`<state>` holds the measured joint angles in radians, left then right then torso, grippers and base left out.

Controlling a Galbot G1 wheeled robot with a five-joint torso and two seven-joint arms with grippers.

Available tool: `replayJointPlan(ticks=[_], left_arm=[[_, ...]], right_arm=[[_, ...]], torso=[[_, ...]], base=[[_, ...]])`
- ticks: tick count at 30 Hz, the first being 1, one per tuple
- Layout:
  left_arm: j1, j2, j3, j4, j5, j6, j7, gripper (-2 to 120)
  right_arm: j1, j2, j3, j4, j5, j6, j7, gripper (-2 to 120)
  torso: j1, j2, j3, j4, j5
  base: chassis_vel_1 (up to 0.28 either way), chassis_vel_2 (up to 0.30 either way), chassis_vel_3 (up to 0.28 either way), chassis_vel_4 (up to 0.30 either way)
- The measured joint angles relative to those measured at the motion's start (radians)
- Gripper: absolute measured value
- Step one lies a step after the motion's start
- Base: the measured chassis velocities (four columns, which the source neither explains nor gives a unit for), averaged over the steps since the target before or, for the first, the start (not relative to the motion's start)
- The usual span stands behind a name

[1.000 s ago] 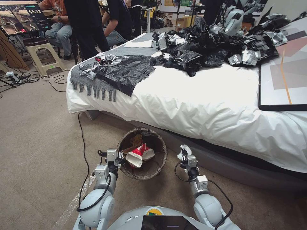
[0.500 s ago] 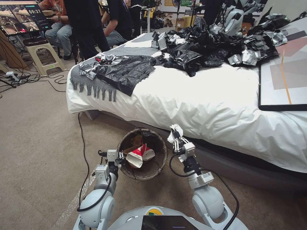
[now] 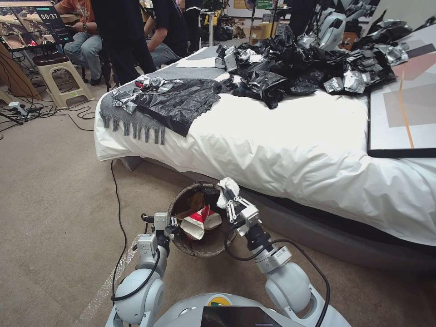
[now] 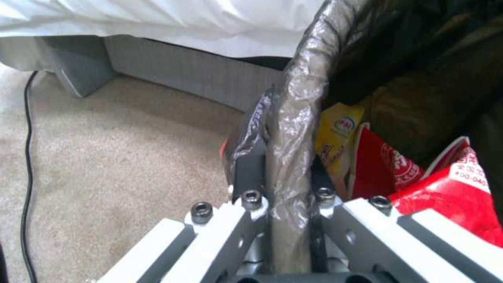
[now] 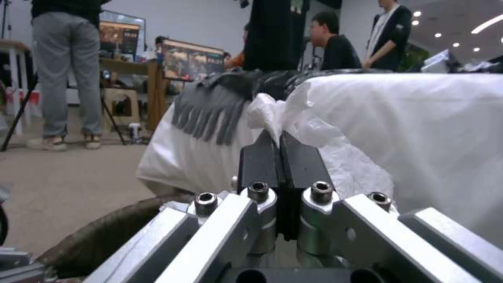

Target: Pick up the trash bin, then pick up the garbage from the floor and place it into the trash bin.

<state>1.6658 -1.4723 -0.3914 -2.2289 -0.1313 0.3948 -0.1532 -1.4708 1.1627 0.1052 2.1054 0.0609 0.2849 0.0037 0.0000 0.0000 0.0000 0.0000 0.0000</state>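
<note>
The trash bin (image 3: 181,247), a small round bucket lined with a dark bag, hangs just above the carpet beside the bed. My left gripper (image 3: 171,225) is shut on its left rim (image 4: 293,129), bag film pinched between the fingers. Inside lie a red-and-white wrapper (image 3: 197,223) (image 4: 445,188) and a yellow wrapper (image 4: 335,137). My right gripper (image 3: 228,198) is shut on a white tissue wad (image 3: 226,187) (image 5: 278,112) and holds it over the bin's far right rim.
A bed with a white duvet (image 3: 290,150) runs right behind the bin, its grey base (image 3: 318,240) close to my right arm. Black plastic bags (image 3: 290,68) are heaped on the bed. A black cable (image 3: 119,213) crosses the carpet on the left.
My right gripper has lifted the tissue wad and swung it leftward from beside the bin to above its rim. The left gripper and the bin have barely moved.
</note>
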Motion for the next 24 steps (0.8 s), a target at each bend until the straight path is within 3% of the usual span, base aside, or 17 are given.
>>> replayJointPlan(ticks=[24], left_arm=[[0.004, -0.012, 0.022, 0.006, 0.020, 0.000, -0.001, 0]], right_arm=[[0.053, 0.032, -0.084, -0.110, -0.020, -0.044, 0.030, 0]], torso=[[0.000, 0.000, 0.000, 0.0001, 0.0000]], base=[[0.000, 0.000, 0.000, 0.000]])
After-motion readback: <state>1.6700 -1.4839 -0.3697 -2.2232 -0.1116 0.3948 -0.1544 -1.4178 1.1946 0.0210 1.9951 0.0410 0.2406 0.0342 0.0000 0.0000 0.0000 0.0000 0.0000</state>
